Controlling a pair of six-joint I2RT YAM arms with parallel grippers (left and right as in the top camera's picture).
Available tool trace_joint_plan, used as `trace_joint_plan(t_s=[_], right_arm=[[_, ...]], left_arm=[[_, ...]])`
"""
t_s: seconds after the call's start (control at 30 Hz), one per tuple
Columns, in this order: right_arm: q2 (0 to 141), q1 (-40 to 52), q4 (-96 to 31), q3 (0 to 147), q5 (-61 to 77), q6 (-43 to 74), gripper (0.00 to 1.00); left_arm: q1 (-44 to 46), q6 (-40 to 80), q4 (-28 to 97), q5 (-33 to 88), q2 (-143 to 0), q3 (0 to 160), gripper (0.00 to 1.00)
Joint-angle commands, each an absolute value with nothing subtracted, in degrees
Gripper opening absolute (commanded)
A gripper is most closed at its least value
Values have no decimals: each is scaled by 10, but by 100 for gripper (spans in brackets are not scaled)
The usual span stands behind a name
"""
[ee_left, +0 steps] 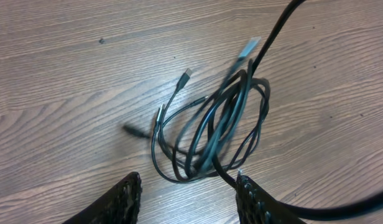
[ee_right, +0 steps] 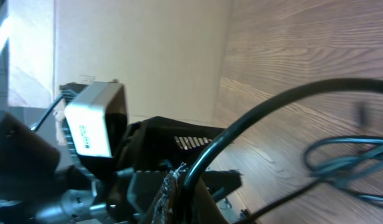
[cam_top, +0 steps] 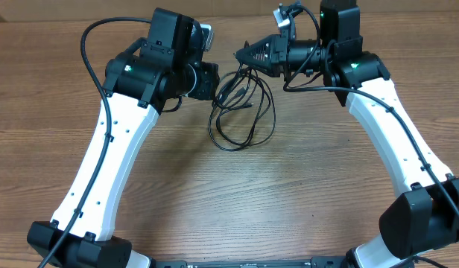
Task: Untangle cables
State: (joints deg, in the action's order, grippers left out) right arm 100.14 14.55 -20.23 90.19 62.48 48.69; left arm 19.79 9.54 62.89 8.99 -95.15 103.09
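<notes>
Overhead: cables (cam_top: 243, 106), long axis near-to-far.

1. The left arm (cam_top: 103, 164) reaches from the table's near edge toward the far edge, wrist bent inward. The left end effector (ee_left: 188, 180) has its fingers apart.
2. The right arm (cam_top: 393, 134) mirrors it. The right end effector (cam_top: 243, 53) points toward the left one, clamped on a cable (ee_right: 253, 117).

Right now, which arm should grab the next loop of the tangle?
Left. The left gripper is open and empty, facing the cables lying just ahead of its fingers. The right gripper is shut on one strand, so it is better kept as the anchor.
</notes>
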Motion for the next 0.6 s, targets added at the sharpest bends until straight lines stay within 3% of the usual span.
trace_joint_plan(t_s=[0.0, 0.3, 0.47, 0.57], right_arm=[[1004, 144, -172, 900, 653, 529, 4], [1004, 144, -15, 900, 688, 673, 4], [1004, 144, 59, 900, 689, 726, 4], [1004, 144, 90, 900, 689, 752, 4]], left_arm=[[199, 108, 630, 106, -944, 1033, 50], [199, 107, 630, 106, -944, 1033, 49], [199, 107, 630, 124, -944, 1033, 39], [199, 107, 630, 142, -944, 1033, 39]])
